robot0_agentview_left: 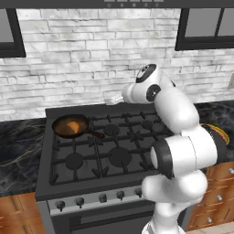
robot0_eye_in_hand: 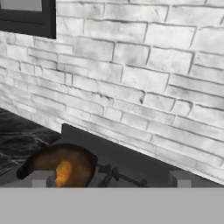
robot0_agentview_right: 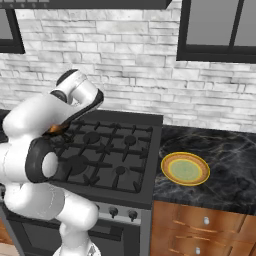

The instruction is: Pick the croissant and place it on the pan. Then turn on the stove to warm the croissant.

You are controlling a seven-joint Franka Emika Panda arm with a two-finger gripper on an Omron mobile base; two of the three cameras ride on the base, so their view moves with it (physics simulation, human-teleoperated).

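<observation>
Item: croissant, lay inside the pan on the stove's rear left burner, handle pointing toward the middle grates. My hand hung above the stove's back edge, fingers spread wide, holding nothing. Yellow plate sat on the counter right of the stove.

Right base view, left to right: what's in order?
Robot arm → stove → yellow plate on the dark marble counter.
</observation>
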